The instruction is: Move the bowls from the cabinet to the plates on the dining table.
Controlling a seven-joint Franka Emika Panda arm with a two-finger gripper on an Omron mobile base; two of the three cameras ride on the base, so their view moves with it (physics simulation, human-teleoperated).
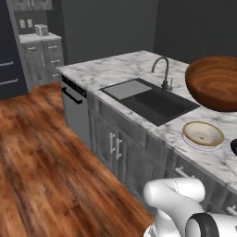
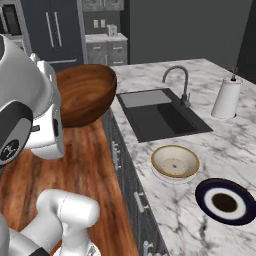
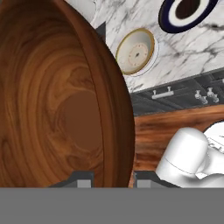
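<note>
Hand view gives me the clearest read: the wooden bowl (image 3: 57, 96) sits right up against the camera, its rim running between the two fingers (image 3: 81, 179), one tip inside the bowl and one outside, so I have it clamped by the wall. In the left base view that same bowl (image 1: 214, 82) hangs in the air above the counter (image 1: 111, 67), tilted with its opening toward me, over the far right side near the sink (image 1: 152, 99) and faucet (image 1: 163, 69). From the right base view it (image 2: 85, 92) is off the counter's near edge, over the wood floor (image 2: 95, 165), beside my arm.

The beige bowl (image 2: 175, 162) is already sitting on the white plate (image 2: 172, 176), whose rim just peeks out beneath it, on the marble just in front of the sink. The blue plate (image 2: 225, 202) lies bare beside it, nearer the base. A paper-towel roll (image 2: 226, 97) stands upright past the sink on the right.
</note>
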